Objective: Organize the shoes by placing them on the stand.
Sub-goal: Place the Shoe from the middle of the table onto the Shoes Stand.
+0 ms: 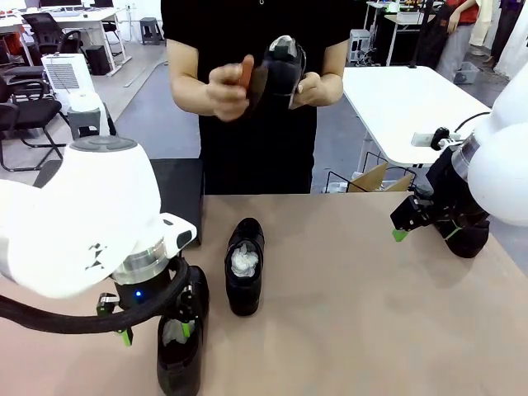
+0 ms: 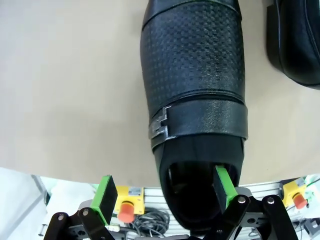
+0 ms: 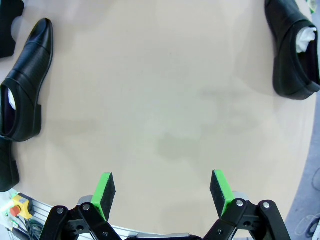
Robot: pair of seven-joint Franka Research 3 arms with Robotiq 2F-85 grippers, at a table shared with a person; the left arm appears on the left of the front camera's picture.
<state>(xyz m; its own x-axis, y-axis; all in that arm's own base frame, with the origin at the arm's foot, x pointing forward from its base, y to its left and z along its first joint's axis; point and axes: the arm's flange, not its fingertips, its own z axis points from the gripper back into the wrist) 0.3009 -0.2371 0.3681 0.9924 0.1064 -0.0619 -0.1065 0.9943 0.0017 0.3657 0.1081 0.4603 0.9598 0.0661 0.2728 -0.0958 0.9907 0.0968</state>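
Observation:
A person at the far side holds one black shoe [image 1: 280, 70] in one hand and a brush in the other at chest height. A second shoe [image 1: 245, 266] stuffed with white paper lies mid-table, toe toward the person. A third shoe [image 1: 180, 351] [image 2: 195, 100], textured with a buckled strap, lies at the near left under my left gripper [image 1: 157, 330] [image 2: 165, 192]. That gripper is open, with one pad over the shoe's heel opening and the other beside the shoe. My right gripper [image 1: 402, 229] [image 3: 162, 187] hangs open over bare table. The matte black stand [image 1: 177, 194] lies behind my left arm.
In the right wrist view, one shoe [image 3: 27, 80] lies at the left and a paper-stuffed one [image 3: 295, 55] at the upper right, with bare beige table [image 3: 165, 100] between them. Another shoe's edge [image 2: 295, 45] lies next to the strapped one. A cardboard box [image 1: 371, 177] stands beyond the table.

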